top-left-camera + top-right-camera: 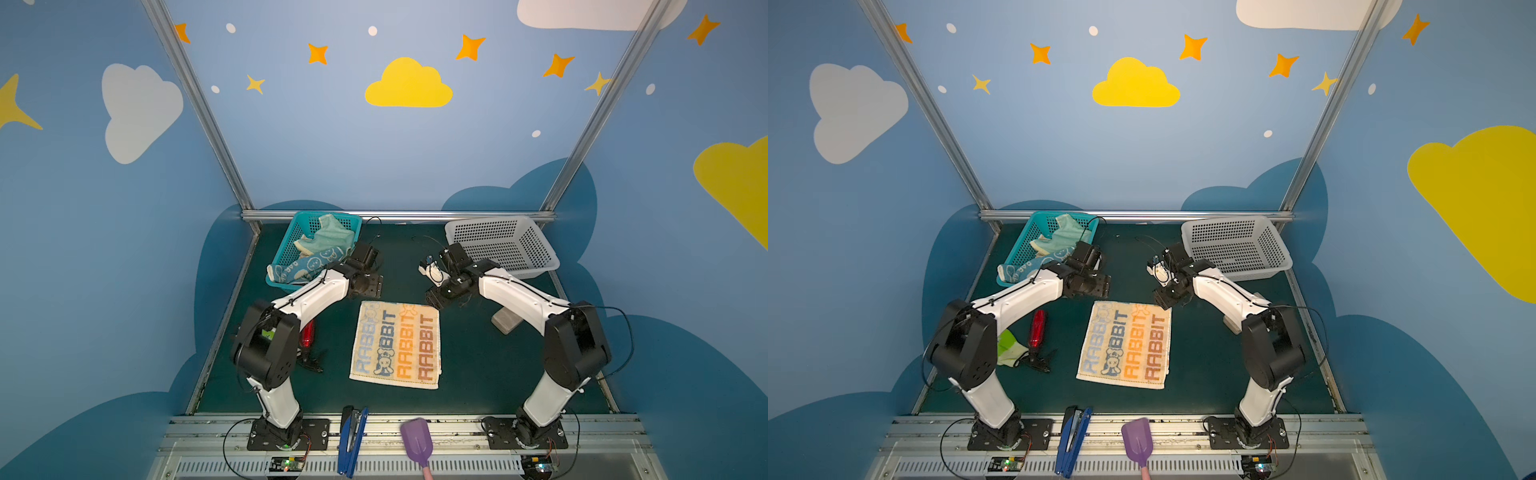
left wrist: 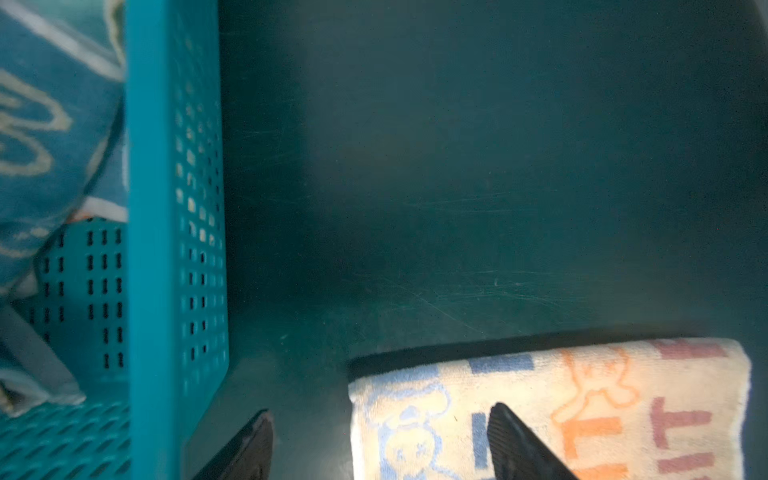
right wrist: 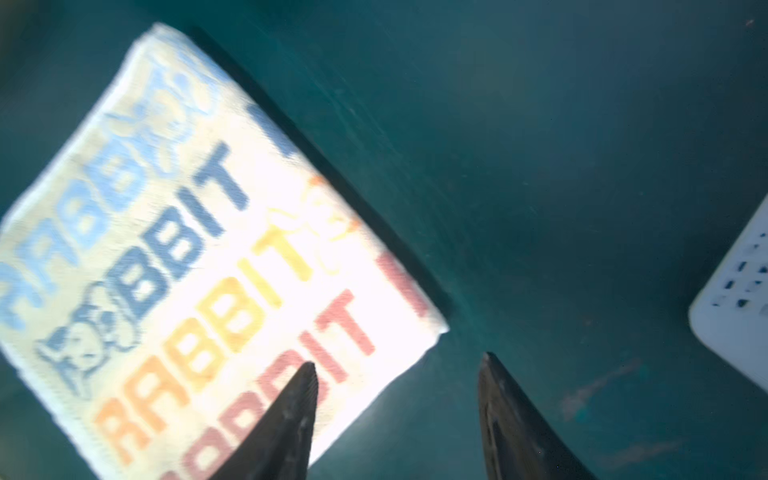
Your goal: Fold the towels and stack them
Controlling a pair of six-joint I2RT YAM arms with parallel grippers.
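1. Lettered towel folded flat on bench centre.
2. Blue rabbit towel, mint towel heaped in teal basket.
3. Left hand released at far-left corner.
4. Right hand open at far-right corner.

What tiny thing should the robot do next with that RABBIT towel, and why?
Probably lower both and pinch the far corners: the left gripper and right gripper hang open, each at one far corner of the RABBIT towel lying flat.
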